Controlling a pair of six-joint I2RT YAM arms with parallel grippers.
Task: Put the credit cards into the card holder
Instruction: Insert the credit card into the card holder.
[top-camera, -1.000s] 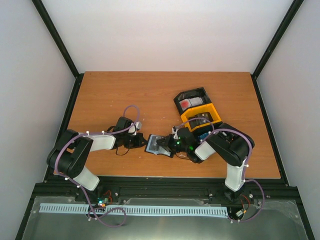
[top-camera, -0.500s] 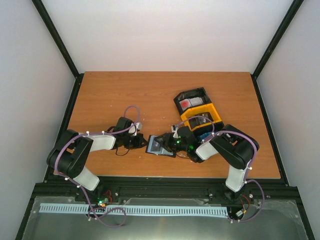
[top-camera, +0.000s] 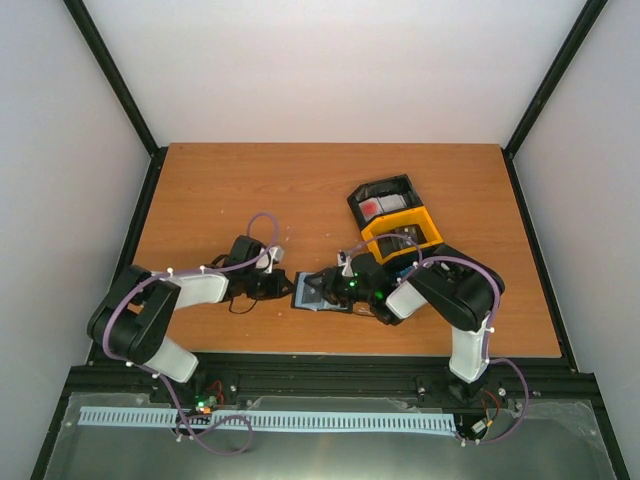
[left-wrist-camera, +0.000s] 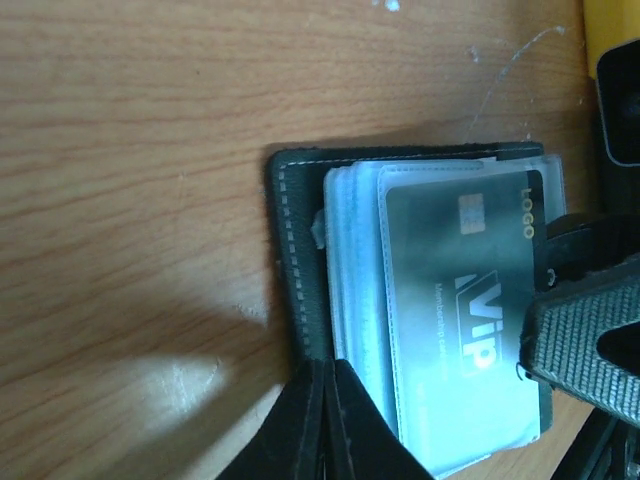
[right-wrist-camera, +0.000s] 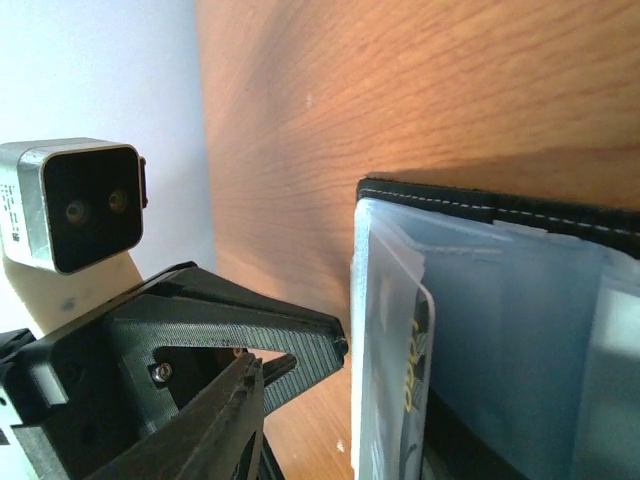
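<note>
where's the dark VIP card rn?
Left wrist view: VIP card sits in the open holder, right of frame centre. From the top, the holder lies centre-front, between the left hand and right hand.

From above, light falls bright and even on the brown wooden tabletop (top-camera: 250, 190), with only soft shadows. Left of my left gripper (left-wrist-camera: 328, 375) lies a dark, blurred shadow; ahead of its tips the clear plastic card sleeves (left-wrist-camera: 355, 300) glare pale. My right wrist view blurs up close.
</note>
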